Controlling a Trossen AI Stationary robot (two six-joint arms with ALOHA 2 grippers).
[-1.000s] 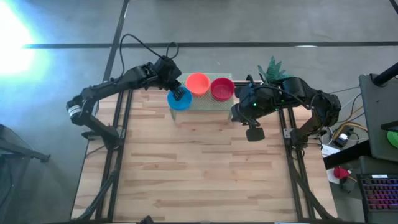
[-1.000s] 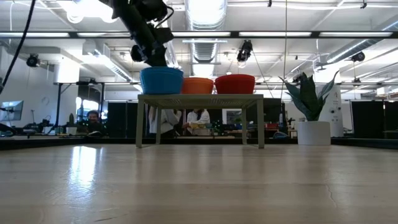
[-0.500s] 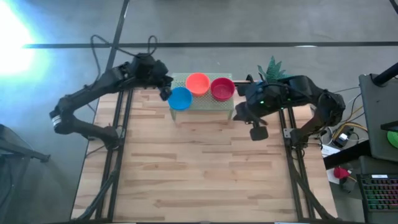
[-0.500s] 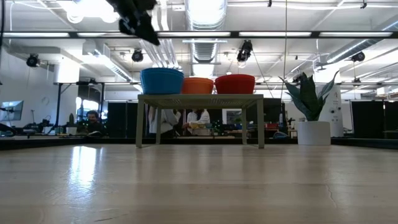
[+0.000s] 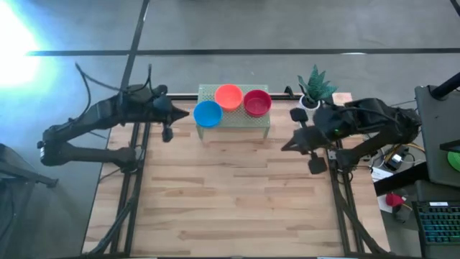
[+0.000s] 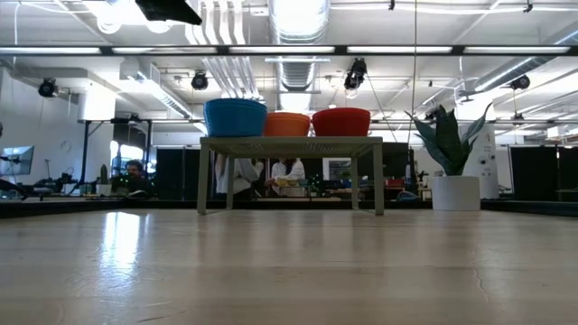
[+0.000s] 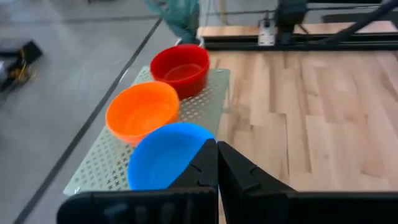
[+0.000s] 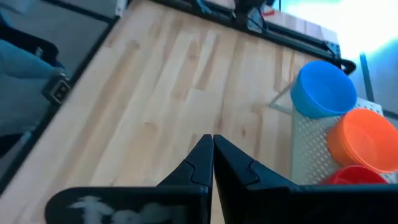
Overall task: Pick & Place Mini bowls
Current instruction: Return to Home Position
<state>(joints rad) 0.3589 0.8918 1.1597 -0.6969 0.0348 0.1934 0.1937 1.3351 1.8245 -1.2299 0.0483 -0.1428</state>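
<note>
Your wooden bench [image 5: 230, 194] fills the middle of the high view, with one dark arm at each side edge. The left arm [image 5: 100, 119] lies stretched out long from beyond the bench's left edge toward the back. Its left gripper [image 5: 185, 114] points at the shelf, just beside the blue bowl and apart from it. In the low view only a dark piece of this arm shows at the top edge, higher than the bowls. The right arm [image 5: 366, 119] is folded over the bench's right edge. Its right gripper [image 5: 285, 147] aims in toward the bench and sits near the shelf's right end without touching it. The shelf [image 5: 237, 119] is a pale perforated stand on legs at the back middle of the bench, and it carries all the mini bowls you can see. A plant [image 5: 314, 83] in a white pot [image 5: 309, 103] stands to the right of the shelf. On the shelf, the blue bowl [image 5: 208, 114] sits at the left end, the orange bowl [image 5: 228, 96] in the middle and the red bowl [image 5: 257, 102] at the right, close side by side. You cannot tell whether each is one bowl or several nested. Both wrist views show the fingers [image 7: 202, 168] pressed together and holding nothing.
</note>
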